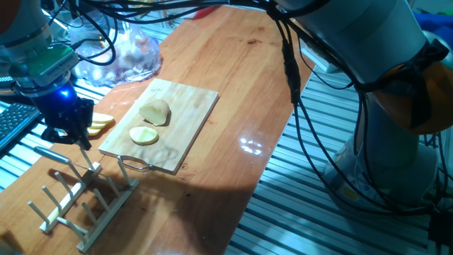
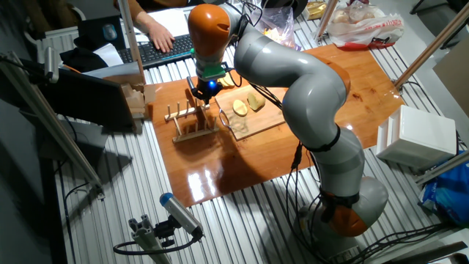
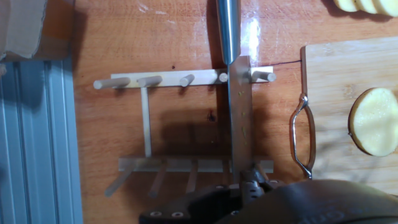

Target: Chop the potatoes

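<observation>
Hovering over the wooden peg rack (image 3: 186, 124), the gripper (image 1: 71, 131) has its jaws clamped on a knife (image 3: 239, 124), while the potatoes (image 1: 150, 122) wait on the cutting board (image 1: 191, 117) mid-tabletop for slicing.

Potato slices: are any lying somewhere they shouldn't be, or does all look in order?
Mostly in order. The potato chunk and one slice sit on the cutting board. A few more slices lie off the board on the bare table, beside the gripper. Nothing looks spilled or damaged.
</observation>
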Robot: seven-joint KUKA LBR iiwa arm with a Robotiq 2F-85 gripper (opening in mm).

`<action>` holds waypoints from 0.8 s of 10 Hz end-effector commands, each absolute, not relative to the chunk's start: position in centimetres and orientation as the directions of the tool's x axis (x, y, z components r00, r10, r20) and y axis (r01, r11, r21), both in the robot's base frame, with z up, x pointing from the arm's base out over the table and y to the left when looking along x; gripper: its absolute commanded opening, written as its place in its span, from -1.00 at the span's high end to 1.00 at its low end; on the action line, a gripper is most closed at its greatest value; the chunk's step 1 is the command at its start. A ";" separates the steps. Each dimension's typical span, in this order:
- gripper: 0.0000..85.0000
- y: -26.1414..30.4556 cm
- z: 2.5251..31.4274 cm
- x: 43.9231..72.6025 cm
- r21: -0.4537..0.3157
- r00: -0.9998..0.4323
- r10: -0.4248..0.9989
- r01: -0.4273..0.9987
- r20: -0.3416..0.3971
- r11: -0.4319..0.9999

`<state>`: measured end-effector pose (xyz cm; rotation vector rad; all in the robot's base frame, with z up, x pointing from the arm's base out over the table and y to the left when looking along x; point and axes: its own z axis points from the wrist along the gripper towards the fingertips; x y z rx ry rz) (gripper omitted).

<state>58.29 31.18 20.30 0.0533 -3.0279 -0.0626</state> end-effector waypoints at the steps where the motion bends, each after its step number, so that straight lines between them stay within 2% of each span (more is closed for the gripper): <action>1: 1.00 31.2 20.3 58.3 0.043 -0.993 -0.037 -0.033 0.112 0.999; 8: 1.00 31.3 20.6 58.4 0.055 -0.992 -0.030 -0.024 0.125 0.998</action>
